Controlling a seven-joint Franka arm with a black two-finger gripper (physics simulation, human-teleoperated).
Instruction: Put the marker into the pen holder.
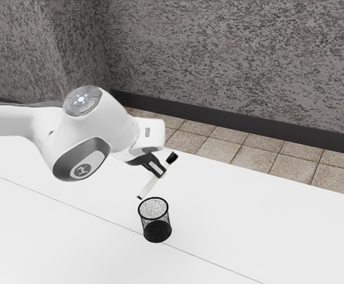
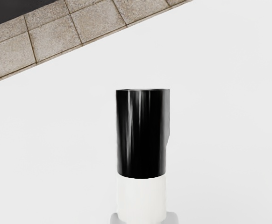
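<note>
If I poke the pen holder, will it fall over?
The pen holder is probably light, since its wall is see-through mesh. It stands upright, so a hard poke near its rim might tip it. Once down, its round shape could roll.

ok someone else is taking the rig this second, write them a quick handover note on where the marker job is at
Gripper: shut on the marker, which slants with its black cap up and its other end down.
Pen holder: upright on the table, mouth up.
Done: marker grasped and off the table.
Left: bring the lower end over the mouth, probably straighten the marker a bit, lower it in, let go.
</note>
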